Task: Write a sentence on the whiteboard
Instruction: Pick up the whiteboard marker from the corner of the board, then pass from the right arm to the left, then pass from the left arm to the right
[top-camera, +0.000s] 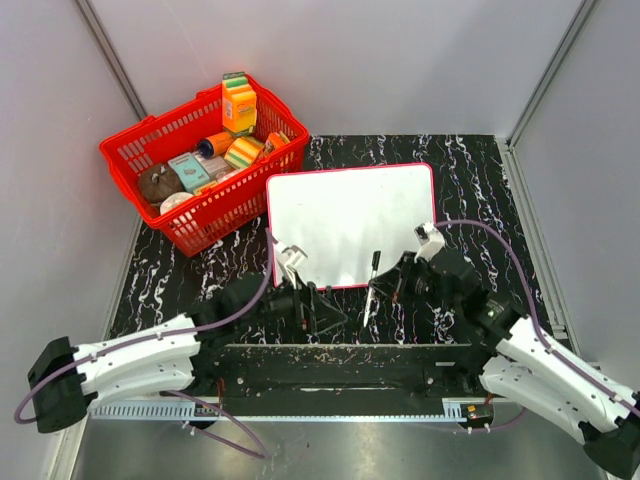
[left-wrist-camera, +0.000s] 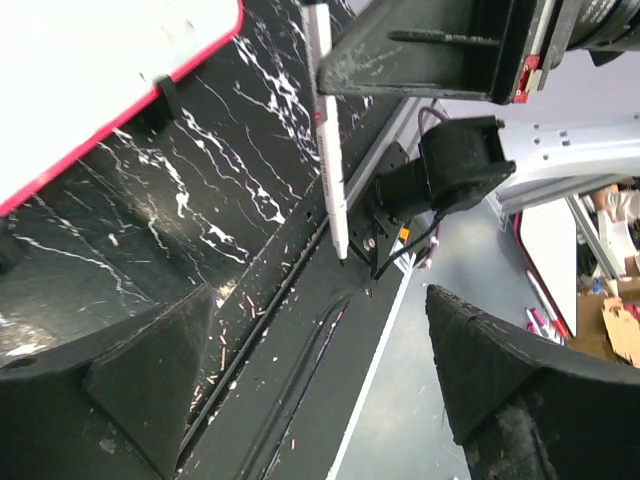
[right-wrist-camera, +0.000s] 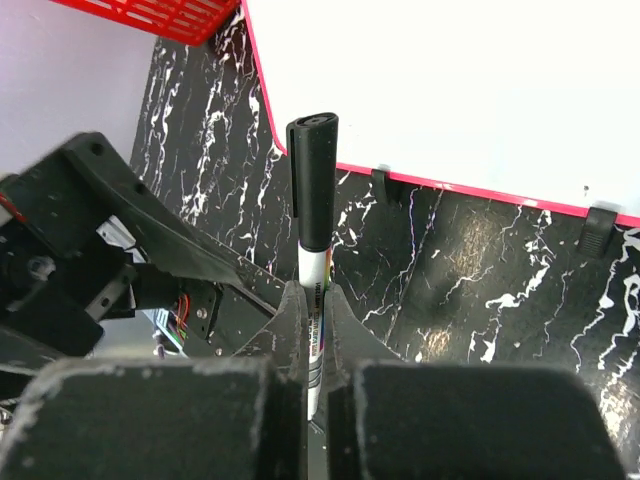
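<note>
White and glossy inside a thin red-pink frame, the whiteboard (top-camera: 350, 225) lies flat on the black marbled table (top-camera: 480, 180), just right of the red basket (top-camera: 130, 160) and just beyond both arms. It looks stiff, thin and light, so I judge it could skate on the table under a hard sideways stroke. Small dark tabs (right-wrist-camera: 381, 182) sit along its near edge, but the frames do not show whether they hold it down. There is no need to pick it up; pressing lightly and straight down should do. The thing that calls for a careful grip is the marker (right-wrist-camera: 313, 255), a slim, hard, smooth plastic barrel that would probably twist or slip if pinched near one end. The right end effector (right-wrist-camera: 312, 330) is clamped on its white barrel just below the black cap (right-wrist-camera: 312, 180), jaws pressed together with only the pen between them, and the capped end points toward the board's near edge. The cap is on the back end and the writing tip is bare (so ink can reach the board). The left end effector (left-wrist-camera: 320, 340) hangs beside the pen with its fingers spread wide apart, holding nothing. Its sensible hold, in my judgement, is none at all while the right side keeps the barrel.
</note>
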